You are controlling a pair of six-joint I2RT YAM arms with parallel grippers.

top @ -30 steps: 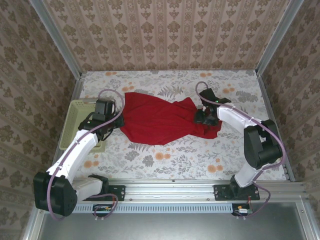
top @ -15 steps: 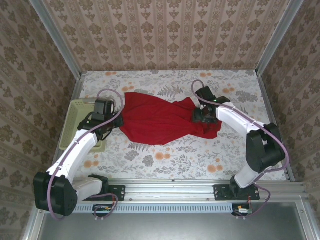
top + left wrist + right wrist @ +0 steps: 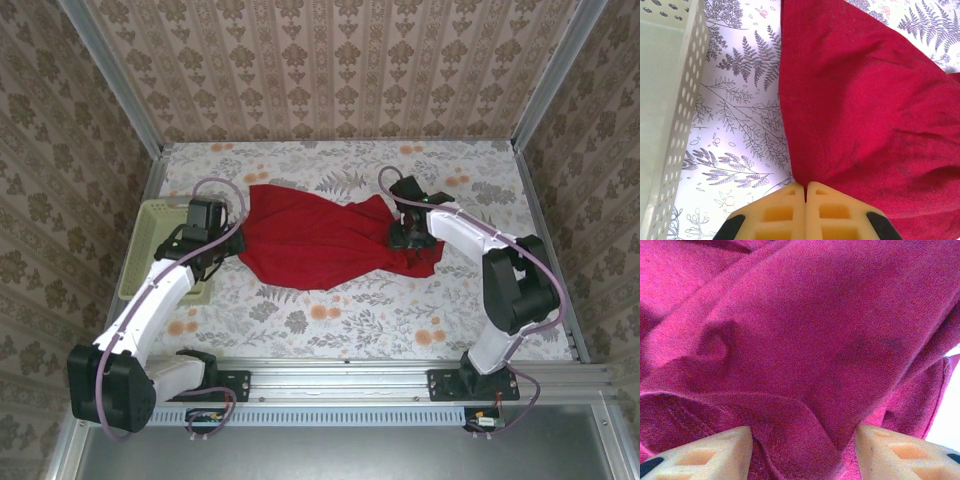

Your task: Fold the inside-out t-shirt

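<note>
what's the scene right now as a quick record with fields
t-shirt: red, crumpled, not yet folded, lying mid-table
left gripper: shut, pinching the t-shirt's left edge
right gripper: open, fingers either side of a raised fold at the t-shirt's right end
basket: pale green, left of the t-shirt, not touching it
table: floral covering

The t-shirt [image 3: 320, 245] lies centred on the table [image 3: 330, 315], the basket [image 3: 145, 240] left of it, seemingly apart.

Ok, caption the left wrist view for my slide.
Left claw shut on the edge of the red t-shirt, spread over a floral tablecloth beside a pale green basket.
</note>
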